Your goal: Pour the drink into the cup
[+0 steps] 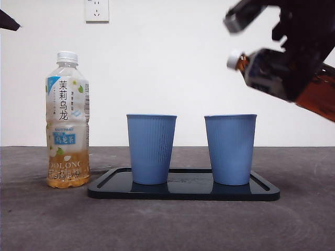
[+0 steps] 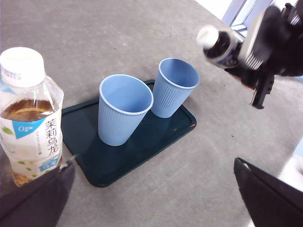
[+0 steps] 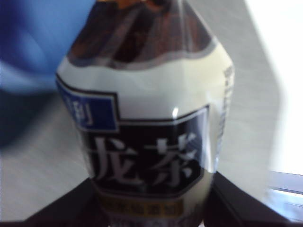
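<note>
Right gripper [image 1: 306, 57] clenched round dark tea bottle [image 1: 282, 78], tipped cap-first toward right cup [image 1: 230, 149], cap on. Left gripper [image 2: 151, 198] spread wide, waiting near jasmine bottle [image 2: 31, 118].

The tray [image 1: 183, 191] is lying flat on the table [image 1: 47, 219], and I am taking it as my landmark. Two cups are standing upright on it, side by side and apart: the left cup [image 1: 151, 148] over the tray's left half, the right cup [image 1: 230, 149] over its right half. The jasmine tea bottle [image 1: 67, 120] is standing upright on the table just left of the tray, off its edge. My right gripper [image 1: 301, 49] is holding the dark tea bottle [image 1: 282, 76] tilted, high above the tray's right end, its cap [image 1: 234, 59] pointing left, above the right cup. My left gripper [image 2: 151, 198] is hovering near the jasmine tea bottle.
</note>
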`<state>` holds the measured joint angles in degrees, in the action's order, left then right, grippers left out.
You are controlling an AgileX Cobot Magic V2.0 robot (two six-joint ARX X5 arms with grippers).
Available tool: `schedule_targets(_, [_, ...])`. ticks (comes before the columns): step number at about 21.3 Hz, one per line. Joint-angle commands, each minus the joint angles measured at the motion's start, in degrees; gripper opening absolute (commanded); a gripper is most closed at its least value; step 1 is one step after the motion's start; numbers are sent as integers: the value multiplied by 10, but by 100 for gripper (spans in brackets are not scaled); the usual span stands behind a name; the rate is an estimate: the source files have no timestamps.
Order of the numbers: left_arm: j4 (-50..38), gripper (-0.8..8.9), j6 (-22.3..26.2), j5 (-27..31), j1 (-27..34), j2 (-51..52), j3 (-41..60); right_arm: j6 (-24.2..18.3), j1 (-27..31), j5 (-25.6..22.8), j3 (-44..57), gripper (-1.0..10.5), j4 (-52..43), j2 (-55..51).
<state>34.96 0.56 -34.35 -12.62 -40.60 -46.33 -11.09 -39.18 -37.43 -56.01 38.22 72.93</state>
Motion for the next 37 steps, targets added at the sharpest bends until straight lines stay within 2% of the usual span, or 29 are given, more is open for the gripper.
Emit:
schedule_targets(1, [-2,530,1,0,-2,-4,-1,70,15,43,-18,158,-50,-33])
schedule_targets(3, [-2,530,0,0,-2,-4,-1,96,34,83,-8,158,-90,-70])
schedule_targets(6, [-2,530,-2,0,-2,-4,-1,102,67,123,26,158,-165,-129])
schedule_targets(9, [-2,530,-7,0,-2,-4,-1,117,110,183,89,158,-246,-182])
schedule_targets(13, [-3,530,-11,0,-2,-7,-1,152,166,253,234,158,-453,-218])
schedule_targets(15, [-3,530,-12,0,-2,-9,-1,187,190,292,304,158,-570,-213])
schedule_targets(20, [-3,530,-12,0,-2,-11,-1,199,223,310,382,158,-725,-156])
schedule_targets(29, [-2,530,-12,0,-2,-11,-1,192,231,330,384,158,-855,-39])
schedule_targets(37, [-3,530,-11,0,-2,-11,-1,192,234,330,384,158,-931,43])
